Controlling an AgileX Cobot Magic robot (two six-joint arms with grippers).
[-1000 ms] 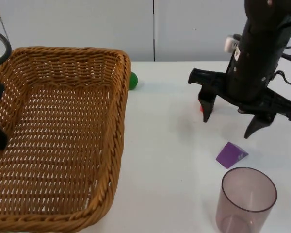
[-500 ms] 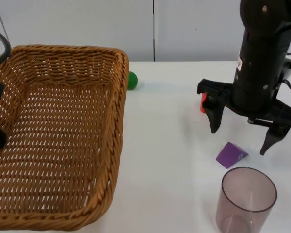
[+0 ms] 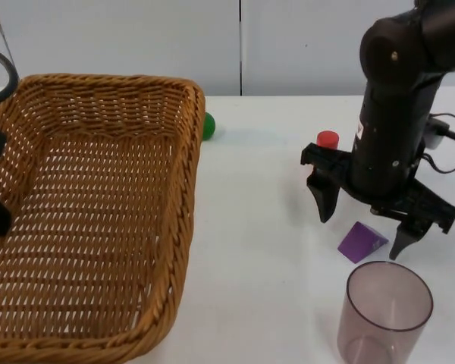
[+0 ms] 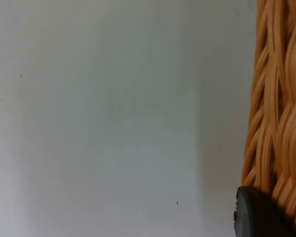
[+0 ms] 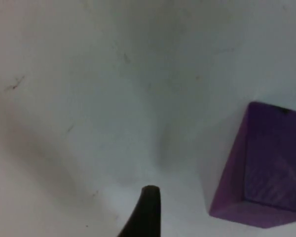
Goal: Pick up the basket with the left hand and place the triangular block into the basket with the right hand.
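Gripping point: purple triangular block [image 3: 362, 242], light, rigid; pinch its flat faces.
Right tool [image 3: 362, 228]: spread wide, straddling it.
Left tool [image 4: 259, 217]: holding wicker basket [image 3: 98, 205] rim.

The top camera looked down and forward over the white worktop [image 3: 258, 189] toward the grey partition wall [image 3: 136, 38], taking in both arms' reach. The left wrist camera sat very near the woven basket [image 4: 278, 98], which the top view also held [image 3: 91, 212]. The right wrist camera looked closely down at the purple triangular block [image 5: 266, 168], shared with the top view [image 3: 362, 242].
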